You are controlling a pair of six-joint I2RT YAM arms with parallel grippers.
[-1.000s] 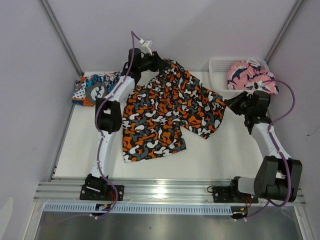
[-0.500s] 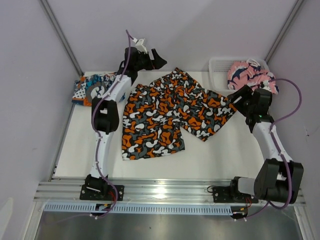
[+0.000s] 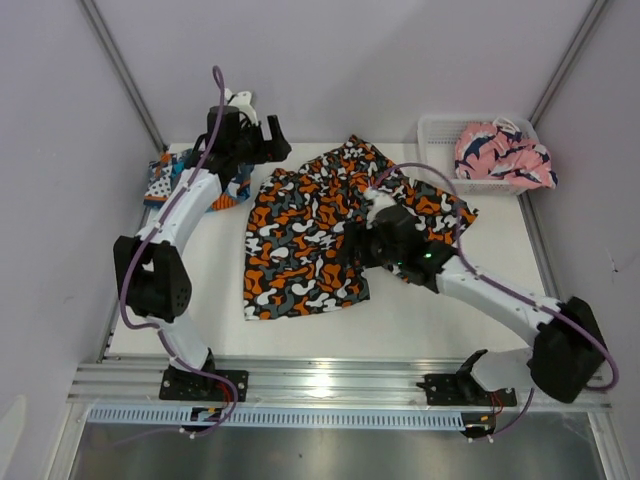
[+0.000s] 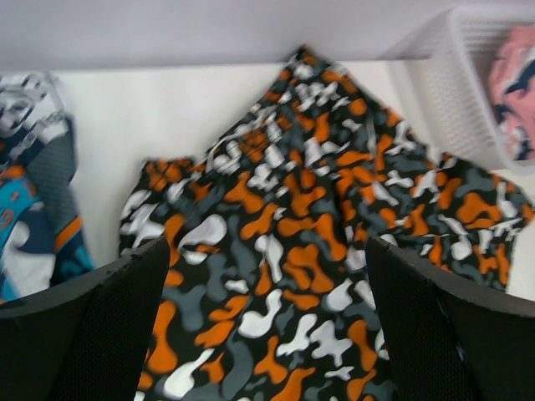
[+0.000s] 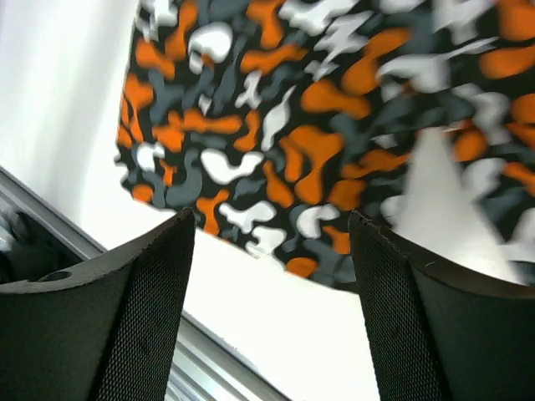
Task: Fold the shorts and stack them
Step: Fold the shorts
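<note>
Orange, black, white and grey blobs cover the blotchy shorts (image 3: 320, 235). From the top, they lie spread out in the middle of the white table (image 3: 450, 320). The teal shorts (image 3: 172, 182) sit in a small heap at 10 o'clock. A white mesh basket (image 3: 437, 140) with a pink cloth (image 3: 500, 155) in it sits at 2 o'clock. The left gripper (image 3: 270, 150) hangs at 11 o'clock, just past the blotchy shorts' far corner. The right gripper (image 3: 352, 245) is well above their middle.

In the left wrist view, the two black fingers (image 4: 100, 326) stand wide apart with nothing between them. The blotchy shorts lie below.

In the right wrist view, the fingers (image 5: 134, 317) are apart too and hold nothing. The blotchy shorts fill the top, with bare table under their edge.

Folding looks like the job now. To do it well, each gripper should pinch an edge, catch both layers, lift only a little, and lay one half neatly over the other.
</note>
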